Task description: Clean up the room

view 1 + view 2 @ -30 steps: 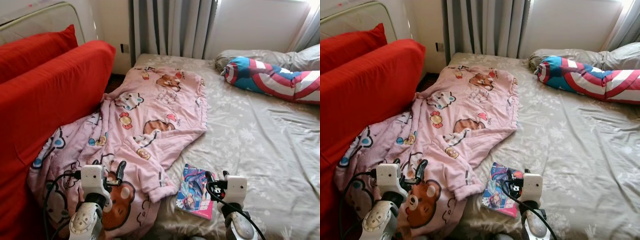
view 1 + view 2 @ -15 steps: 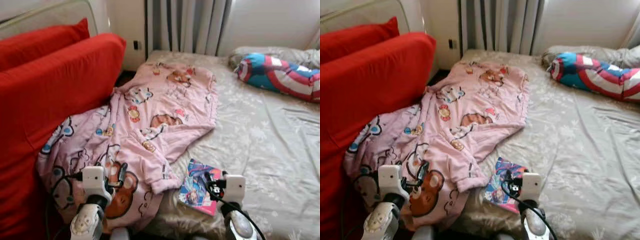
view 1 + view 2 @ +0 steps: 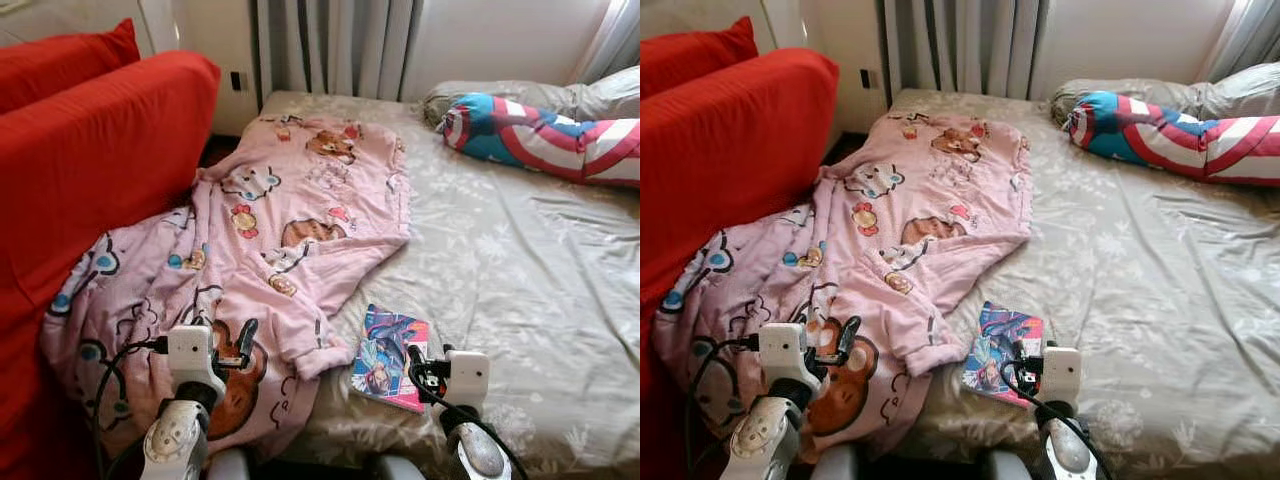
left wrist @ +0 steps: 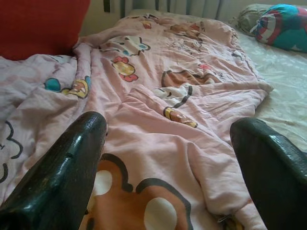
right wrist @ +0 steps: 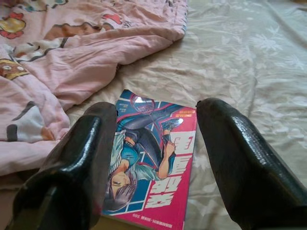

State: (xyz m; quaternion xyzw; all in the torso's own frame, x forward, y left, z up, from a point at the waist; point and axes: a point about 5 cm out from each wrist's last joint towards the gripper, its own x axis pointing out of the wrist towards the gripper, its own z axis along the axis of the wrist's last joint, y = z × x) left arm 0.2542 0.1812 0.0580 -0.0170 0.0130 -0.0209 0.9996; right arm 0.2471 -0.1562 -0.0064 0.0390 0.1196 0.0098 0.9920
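2 pincers: both mine, raised low in front of me over the near edge of the bed (image 3: 520,260).
Left pincer (image 4: 168,158): released, its fingers (image 4: 62,172) spread wide, hovering just above the pink cartoon blanket (image 3: 280,220), gripping nothing.
Right pincer (image 5: 153,158): also released, fingers (image 5: 240,158) apart, poised over the comic book (image 5: 153,163) without touching it.
Comic book: lies flat on the grey-green sheet near the foot edge of the bed, just beside the blanket's lower corner, cover up.
Blanket: crumpled across the bed's left half, its left edge running up against the red sofa (image 3: 90,170).
Bolster (image 3: 540,135): red, white and blue, lying at the far right of the bed against a grey pillow (image 3: 1140,95).
Curtains (image 3: 330,45): hanging behind the bed's far end.
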